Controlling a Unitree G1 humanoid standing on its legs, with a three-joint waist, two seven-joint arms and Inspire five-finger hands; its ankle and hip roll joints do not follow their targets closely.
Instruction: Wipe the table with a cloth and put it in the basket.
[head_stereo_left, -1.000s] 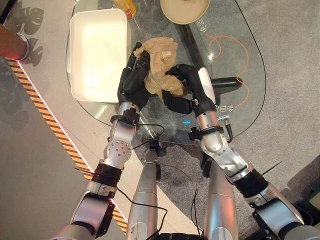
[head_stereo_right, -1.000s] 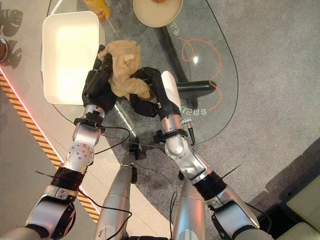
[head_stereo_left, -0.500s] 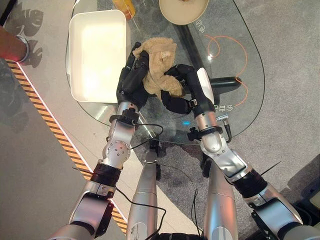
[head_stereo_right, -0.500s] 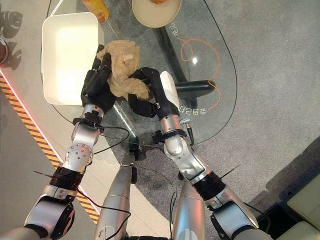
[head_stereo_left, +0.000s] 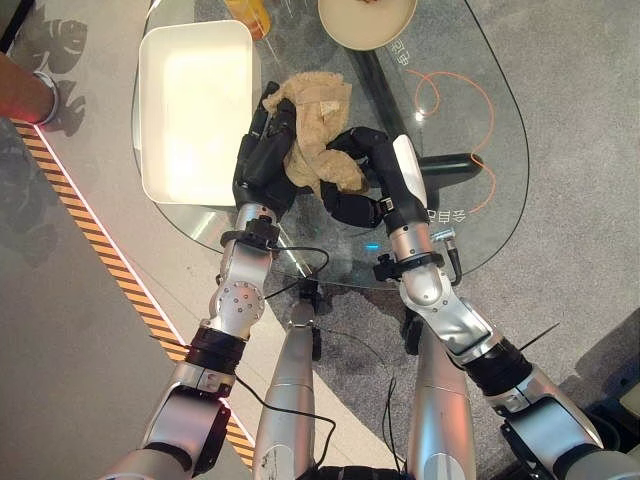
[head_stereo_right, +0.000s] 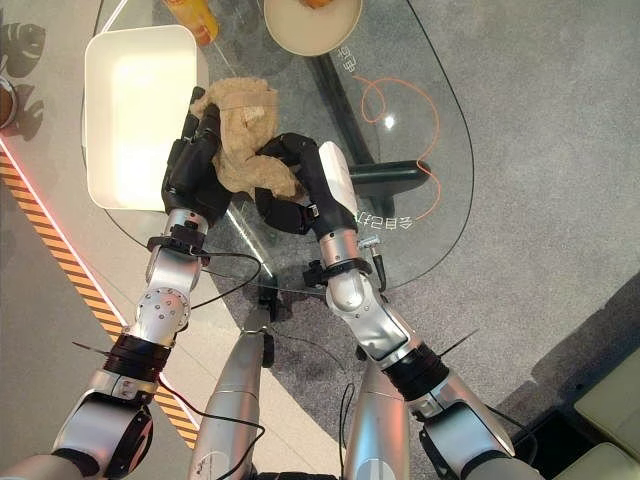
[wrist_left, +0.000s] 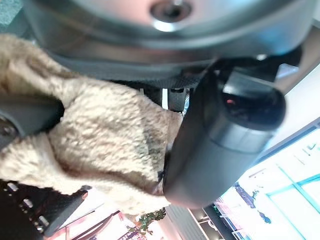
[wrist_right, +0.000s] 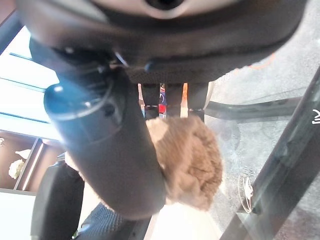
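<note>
Cloth (head_stereo_left: 315, 125), tan and bunched, hangs above the glass table (head_stereo_left: 500, 190) just right of the white basket (head_stereo_left: 195, 105), caught between both hands. Going left to right: the left hand (head_stereo_left: 262, 160) has fingers curled into the cloth's left side, and the right hand (head_stereo_left: 362, 175) clamps the near right fold, thumb wrapped over it. To do the transfer well, I judge both grips should hold firm, lift the bundle clear of the rim, then carry it left over the basket before letting go
</note>
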